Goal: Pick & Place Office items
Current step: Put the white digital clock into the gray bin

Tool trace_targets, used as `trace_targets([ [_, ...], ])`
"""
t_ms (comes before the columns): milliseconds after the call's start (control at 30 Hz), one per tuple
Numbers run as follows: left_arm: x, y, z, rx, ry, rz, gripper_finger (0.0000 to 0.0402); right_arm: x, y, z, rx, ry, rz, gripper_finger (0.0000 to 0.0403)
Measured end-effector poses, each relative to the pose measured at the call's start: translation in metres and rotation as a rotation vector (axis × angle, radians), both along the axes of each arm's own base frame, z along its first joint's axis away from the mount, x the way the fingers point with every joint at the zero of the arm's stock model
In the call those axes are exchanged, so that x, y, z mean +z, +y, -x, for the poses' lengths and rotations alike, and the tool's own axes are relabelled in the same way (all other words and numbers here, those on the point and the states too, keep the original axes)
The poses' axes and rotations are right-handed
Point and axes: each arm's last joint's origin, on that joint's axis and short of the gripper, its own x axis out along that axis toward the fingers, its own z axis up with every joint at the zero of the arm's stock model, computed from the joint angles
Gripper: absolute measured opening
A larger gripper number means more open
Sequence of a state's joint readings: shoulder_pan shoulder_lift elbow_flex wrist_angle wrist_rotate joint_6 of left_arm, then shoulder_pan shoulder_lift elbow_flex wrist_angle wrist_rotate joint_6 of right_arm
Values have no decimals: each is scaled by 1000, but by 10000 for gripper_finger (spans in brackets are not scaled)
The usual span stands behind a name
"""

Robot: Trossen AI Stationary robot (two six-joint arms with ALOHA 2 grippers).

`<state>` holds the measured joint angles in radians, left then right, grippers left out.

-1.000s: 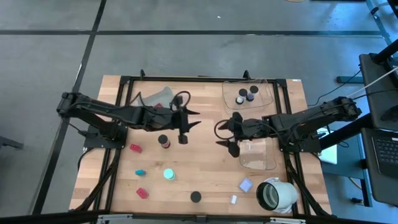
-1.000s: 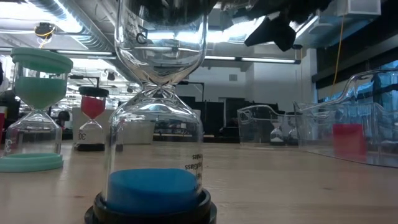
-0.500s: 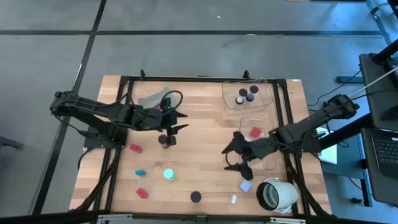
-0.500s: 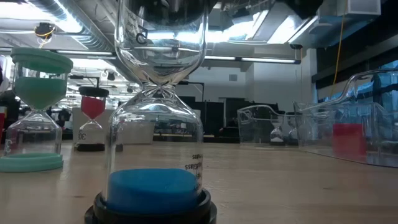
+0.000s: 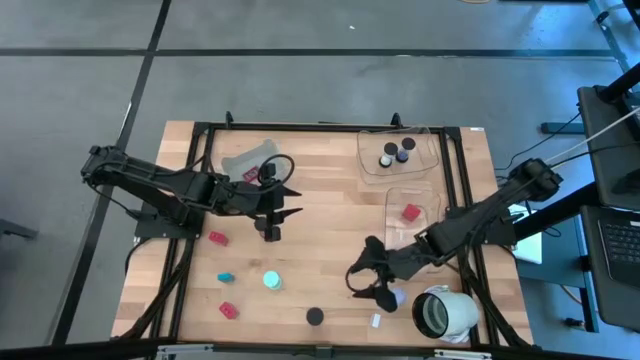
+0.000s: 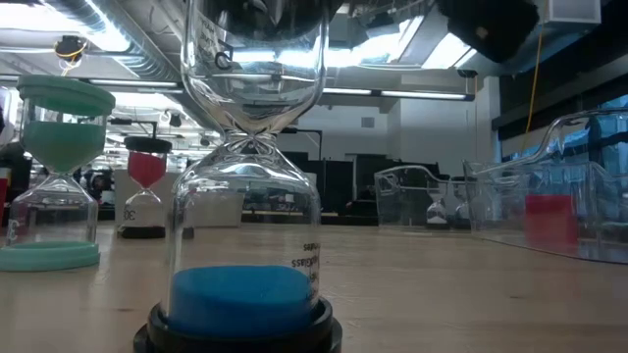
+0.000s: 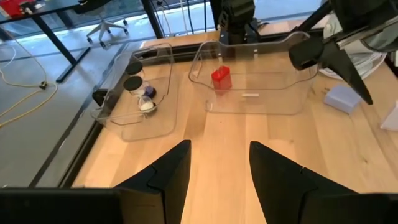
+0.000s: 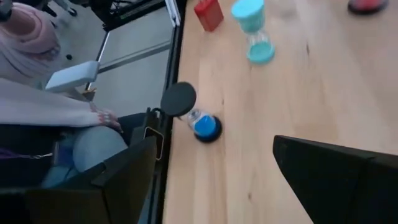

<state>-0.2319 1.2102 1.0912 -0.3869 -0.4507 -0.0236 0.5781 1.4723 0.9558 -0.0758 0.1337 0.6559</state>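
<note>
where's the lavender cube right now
In the high view the lavender cube lies near the table's front right, tucked beside the right gripper and just left of the big white hollow cylinder.

- High view: overhead, straight down on the whole wooden surface [image 5: 320, 215] and both arms.
- Low view: level with the surface, pressed close to a blue-sand hourglass [image 6: 247, 196].
- Left wrist view: looks across at the clear trays [image 7: 258, 81].
- Right wrist view: looks down toward the near edge, sharing that hourglass [image 8: 200, 121] with the low view.
</note>
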Motion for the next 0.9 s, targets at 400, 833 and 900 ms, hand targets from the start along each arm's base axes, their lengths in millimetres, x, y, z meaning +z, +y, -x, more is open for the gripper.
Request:
trace_targets([
  [400, -3, -1, 2, 7, 27, 33, 153, -6, 13, 5, -170, 162, -287, 327],
  [833, -16, -3, 3, -58, 81, 61, 152, 0, 19, -2, -224, 145, -318, 327],
  [900, -20, -3, 3, -57, 94, 58, 150, 11, 27, -13, -181, 112, -286, 327],
])
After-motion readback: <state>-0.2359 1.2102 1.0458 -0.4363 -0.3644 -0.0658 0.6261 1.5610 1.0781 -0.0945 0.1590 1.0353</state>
